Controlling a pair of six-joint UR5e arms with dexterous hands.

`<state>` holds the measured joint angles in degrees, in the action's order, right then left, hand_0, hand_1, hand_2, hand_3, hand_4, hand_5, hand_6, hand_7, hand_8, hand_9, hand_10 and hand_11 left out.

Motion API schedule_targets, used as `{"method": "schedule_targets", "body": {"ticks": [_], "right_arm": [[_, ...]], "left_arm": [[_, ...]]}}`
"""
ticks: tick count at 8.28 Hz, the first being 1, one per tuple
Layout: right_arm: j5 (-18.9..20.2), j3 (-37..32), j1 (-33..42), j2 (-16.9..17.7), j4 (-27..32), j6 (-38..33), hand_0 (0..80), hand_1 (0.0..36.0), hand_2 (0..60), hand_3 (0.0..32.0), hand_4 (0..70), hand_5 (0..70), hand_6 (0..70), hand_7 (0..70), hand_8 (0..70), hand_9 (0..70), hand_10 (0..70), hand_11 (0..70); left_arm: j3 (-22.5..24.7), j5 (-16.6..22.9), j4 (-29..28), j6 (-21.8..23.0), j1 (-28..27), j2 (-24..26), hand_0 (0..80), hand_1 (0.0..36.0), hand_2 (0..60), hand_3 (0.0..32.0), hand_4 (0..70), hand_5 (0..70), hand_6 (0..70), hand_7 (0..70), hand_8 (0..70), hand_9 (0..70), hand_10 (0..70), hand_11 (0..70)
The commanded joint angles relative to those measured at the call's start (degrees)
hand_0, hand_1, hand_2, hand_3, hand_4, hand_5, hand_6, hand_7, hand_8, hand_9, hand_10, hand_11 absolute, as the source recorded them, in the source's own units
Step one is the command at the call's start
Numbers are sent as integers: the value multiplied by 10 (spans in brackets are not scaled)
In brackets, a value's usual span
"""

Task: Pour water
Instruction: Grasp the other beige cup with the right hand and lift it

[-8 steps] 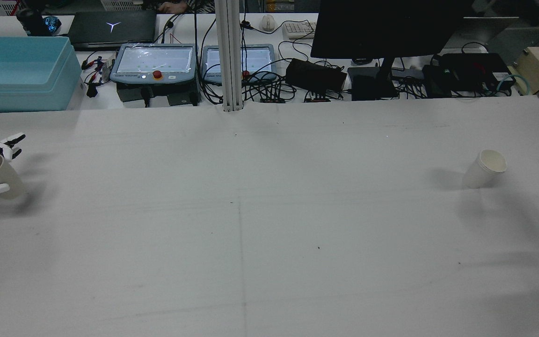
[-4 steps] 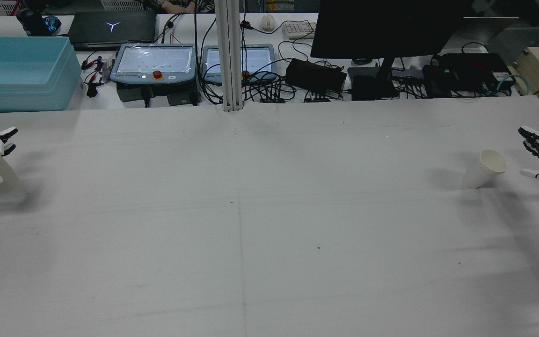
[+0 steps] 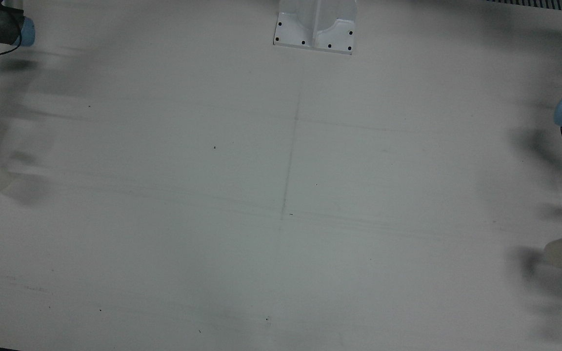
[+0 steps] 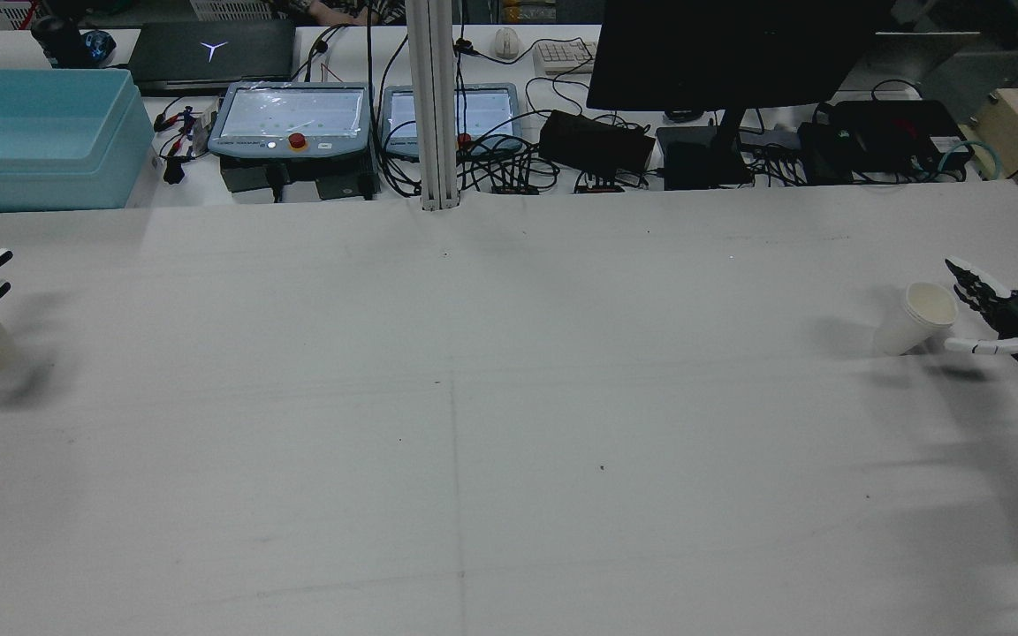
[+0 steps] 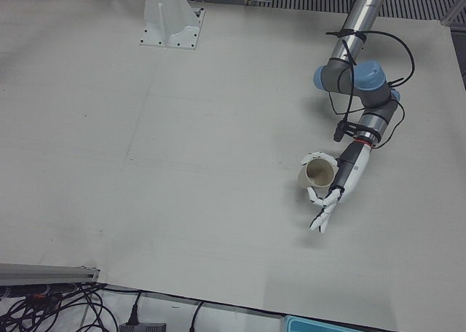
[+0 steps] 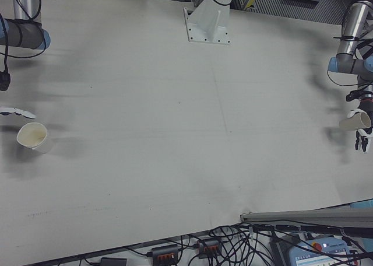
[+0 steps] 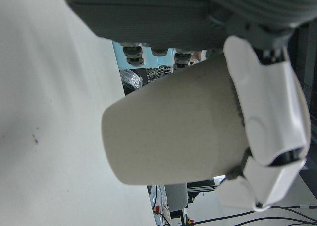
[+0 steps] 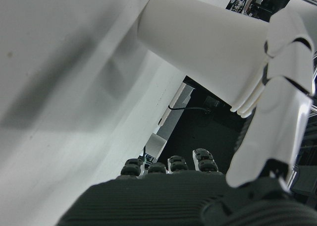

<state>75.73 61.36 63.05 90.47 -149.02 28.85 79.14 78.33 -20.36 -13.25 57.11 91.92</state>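
Left hand (image 5: 329, 194) clamped on tan cup (image 5: 319, 172) at table's (image 4: 509, 397) 9 o'clock edge; right hand (image 4: 999, 314), fingers apart, closing on white cup (image 4: 914, 318) at 3 o'clock—risk: a nudge topples it.

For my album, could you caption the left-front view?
Robot's left hand grips a paper cup above a white table.

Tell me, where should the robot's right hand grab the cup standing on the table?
Probably around the middle of the cup's side wall, coming in level from the outer table edge, where the open right hand already waits. The cup stands upright with its open mouth up, so wrapping fingers round the wall keeps it level.
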Motion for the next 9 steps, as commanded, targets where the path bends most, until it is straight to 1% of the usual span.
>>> {"method": "schedule_targets", "body": {"ticks": [1, 3, 4, 5, 6, 7, 8, 9], "right_arm": [[-52, 0, -68, -18, 0, 1, 489, 190, 152, 0, 0, 124, 19, 82, 0, 2, 22, 54], [-91, 9, -109, -31, 0, 0, 513, 223, 186, 0, 0, 162, 40, 116, 0, 9, 33, 72], [-109, 27, -115, -30, 0, -1, 562, 272, 228, 0, 0, 254, 80, 189, 33, 75, 74, 137], [-129, 51, -116, -26, -7, -1, 678, 316, 266, 0, 30, 618, 262, 449, 279, 413, 323, 489], [-143, 81, -116, -13, -14, 1, 800, 358, 378, 0, 180, 700, 542, 700, 590, 700, 669, 700], [-148, 110, -116, 4, -29, 2, 800, 360, 539, 0, 267, 700, 668, 700, 700, 700, 700, 700], [-148, 138, -116, 15, -58, 2, 800, 360, 600, 0, 258, 700, 668, 700, 700, 700, 700, 700], [-147, 163, -115, 28, -75, 2, 800, 360, 600, 0, 233, 700, 651, 700, 683, 700, 700, 700]], "left_arm": [[1, -1, -7, 1, 0, -9, 546, 360, 600, 0, 485, 700, 50, 99, 0, 9, 43, 86], [-4, -1, -13, 1, 1, -14, 536, 360, 600, 0, 471, 700, 48, 96, 0, 7, 43, 86], [-5, -1, -20, 1, 0, -22, 534, 360, 600, 0, 469, 700, 47, 94, 0, 7, 43, 86], [-7, -2, -25, 0, 0, -26, 534, 360, 600, 0, 474, 700, 51, 100, 0, 9, 45, 88], [-8, -2, -27, 0, 0, -27, 529, 360, 600, 0, 471, 700, 50, 100, 0, 10, 46, 89], [-9, -9, -27, 0, 0, -28, 524, 360, 600, 0, 470, 700, 51, 99, 0, 8, 46, 88], [-9, -12, -26, 0, -1, -28, 522, 360, 600, 0, 470, 700, 52, 99, 0, 9, 46, 88], [-7, -12, -25, -1, -2, -27, 521, 360, 600, 0, 477, 700, 55, 105, 1, 10, 47, 88]]}}
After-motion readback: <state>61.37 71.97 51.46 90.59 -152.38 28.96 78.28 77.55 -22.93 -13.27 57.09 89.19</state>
